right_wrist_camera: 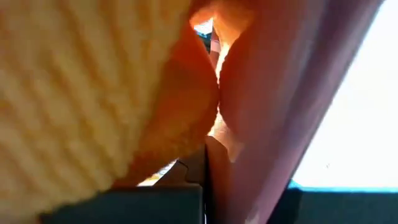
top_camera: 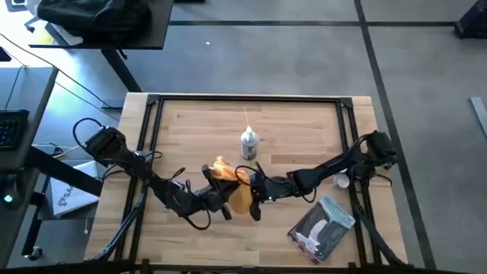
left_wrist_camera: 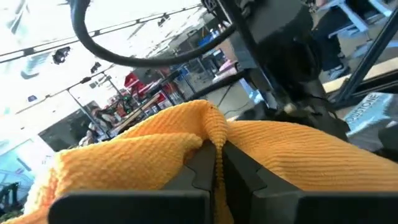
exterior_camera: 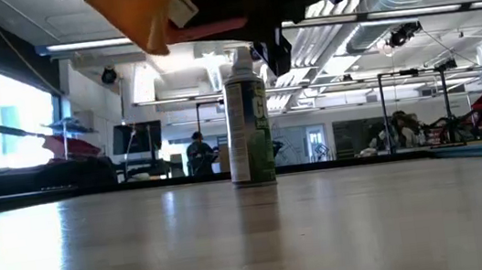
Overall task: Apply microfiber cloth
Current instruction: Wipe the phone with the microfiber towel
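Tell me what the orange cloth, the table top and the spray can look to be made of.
The microfiber cloth: soft woven fabric with a matte finish, shown by fine ribbed rows and limp folds. The table top: pale wood, likely butcher block, with visible plank strips and a slight sheen in the low view. The spray can: probably metal with a printed label and white cap; its material stays uncertain.

A spray bottle stands upright near the middle of the wooden desk, with a thin yellowish straw sticking up from its nozzle. Toward the near right corner lies a grey-blue printed packet, set at a slant. A small white cup-like thing sits by the right edge. Off the desk to the left, a white box rests on the floor, and a keyboard shows farther left.
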